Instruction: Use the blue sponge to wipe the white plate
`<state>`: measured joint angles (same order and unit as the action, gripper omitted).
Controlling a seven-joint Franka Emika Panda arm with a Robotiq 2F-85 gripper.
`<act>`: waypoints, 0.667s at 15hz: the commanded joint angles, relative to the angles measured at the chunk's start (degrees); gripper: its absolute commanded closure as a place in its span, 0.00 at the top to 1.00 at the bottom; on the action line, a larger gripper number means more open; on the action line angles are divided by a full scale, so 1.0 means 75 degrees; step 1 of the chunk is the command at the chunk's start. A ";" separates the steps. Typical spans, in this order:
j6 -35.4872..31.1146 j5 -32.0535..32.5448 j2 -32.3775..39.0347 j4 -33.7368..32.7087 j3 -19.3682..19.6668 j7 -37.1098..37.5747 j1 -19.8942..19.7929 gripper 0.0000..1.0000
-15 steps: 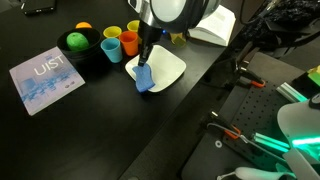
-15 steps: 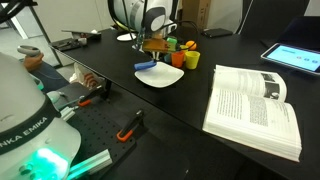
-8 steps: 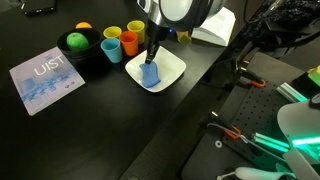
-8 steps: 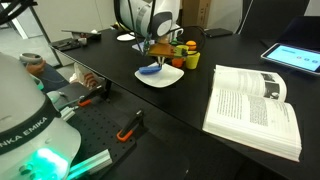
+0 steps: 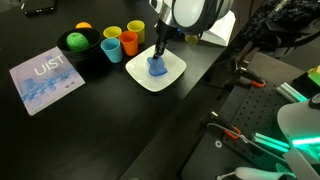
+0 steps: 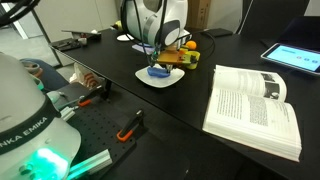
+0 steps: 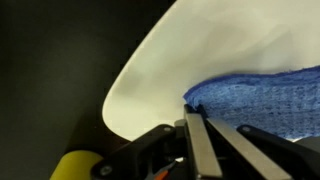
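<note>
The robot's gripper [image 5: 157, 60] is clenched on the small soft blue sponge [image 5: 156, 69] and presses it down on the flat, square white plate [image 5: 172, 76] with rounded corners. In both exterior views the sponge lies inside the plate, near its middle, and the arm stands almost upright above it [image 6: 157, 66]. In the wrist view the two fingers [image 7: 196, 140] are close together at the lower edge, and the rough blue sponge [image 7: 262, 95] touches the smooth white surface of the plate [image 7: 170, 65] just beyond them.

The plate rests on the black table [image 5: 100, 120]. Just beside the plate stand four small plastic cups: a light-blue cup [image 5: 112, 47], an orange cup [image 5: 129, 42] and two yellow cups [image 5: 136, 28]. A dark bowl [image 5: 78, 50] near the cups holds a round green fruit [image 5: 76, 41]. A pale blue booklet [image 5: 46, 78] lies flat, well apart from the plate. In an exterior view, an open book with white pages [image 6: 255, 105] lies near the edge of the table.
</note>
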<state>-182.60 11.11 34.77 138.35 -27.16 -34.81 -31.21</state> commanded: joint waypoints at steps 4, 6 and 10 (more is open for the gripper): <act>-0.0705 0.0675 -0.0009 0.0066 0.0798 0.0614 0.0085 0.01; -0.0779 0.0861 -0.0025 0.0110 0.0806 0.0828 0.0028 0.01; -0.0666 0.1139 -0.0025 0.0229 0.0393 0.1189 -0.0288 0.01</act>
<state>-187.21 17.26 34.64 138.52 -22.29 -28.44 -31.42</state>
